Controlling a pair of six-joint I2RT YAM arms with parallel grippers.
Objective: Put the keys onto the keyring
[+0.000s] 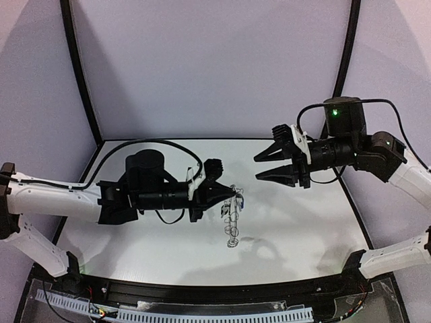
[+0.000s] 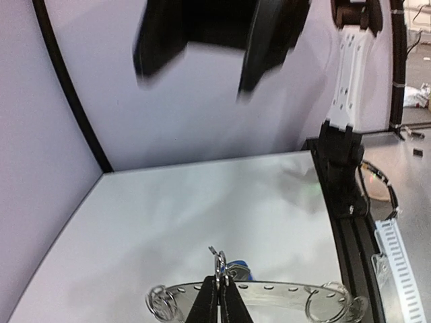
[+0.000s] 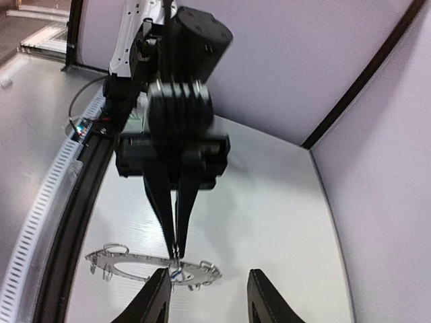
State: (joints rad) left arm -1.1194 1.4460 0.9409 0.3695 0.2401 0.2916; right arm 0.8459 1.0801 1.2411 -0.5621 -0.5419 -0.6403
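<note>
Over on the left, the left arm is stretching level across the table (image 1: pixel 306 225), and the left gripper (image 1: pixel 233 195) is pinching the rim of the keyring (image 1: pixel 232 225) – from above the ring is hanging edge-on below the fingertips, with the blue-tagged key (image 2: pixel 240 271) just beside them. Further right, the right gripper (image 1: pixel 264 166) is hovering with jaws spread, apart from the ring and gripping nothing.

Tabletop (image 1: pixel 310 222): white, matte, marked by soft shadows. Panel walls (image 1: pixel 215 67): pale lavender, closing in the back and both sides, joined by black curved struts (image 1: pixel 79 74). Black rail (image 1: pixel 222 291) along the near edge, with a white slotted cable duct (image 1: pixel 202 315) beneath it. Lighting is even and diffuse.
</note>
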